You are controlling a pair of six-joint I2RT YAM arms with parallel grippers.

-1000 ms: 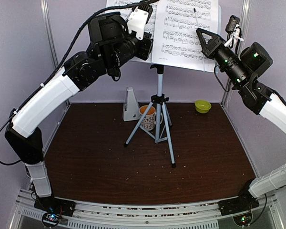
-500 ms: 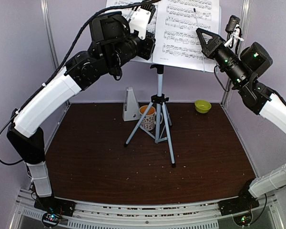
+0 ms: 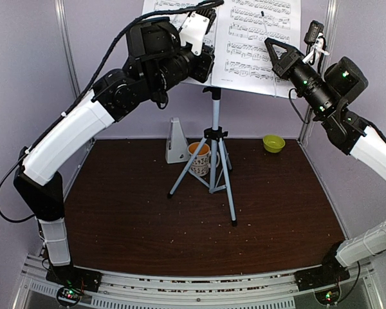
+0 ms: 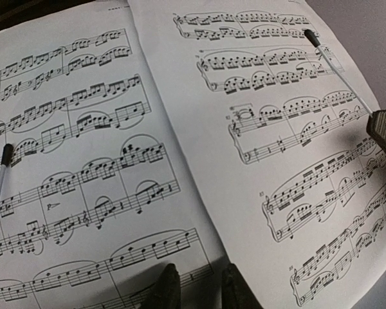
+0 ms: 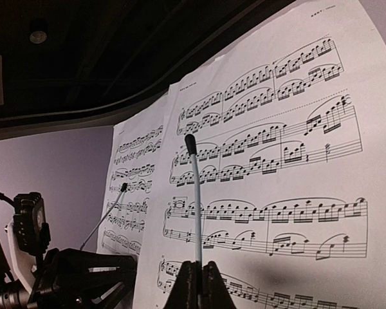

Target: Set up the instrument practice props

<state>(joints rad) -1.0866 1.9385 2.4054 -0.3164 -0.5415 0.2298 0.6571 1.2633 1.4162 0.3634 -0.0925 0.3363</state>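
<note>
My left gripper point(image 4: 199, 291) sits at the bottom edge of the left page point(image 4: 83, 161), just beside the seam, fingers a narrow gap apart. They pinch nothing. My right gripper point(image 5: 198, 283) is closed, its tips meeting the holder wire point(image 5: 194, 193) in front of the right page point(image 4: 276, 167), near that page's outer edge. Both pages rest high on the music stand point(image 3: 215, 119). Among its legs stands the mug point(image 3: 199, 158), with the metronome point(image 3: 176, 143) just left and the bowl point(image 3: 273, 143) well apart, back right. Open table point(image 3: 148, 219) spreads in front.
</note>
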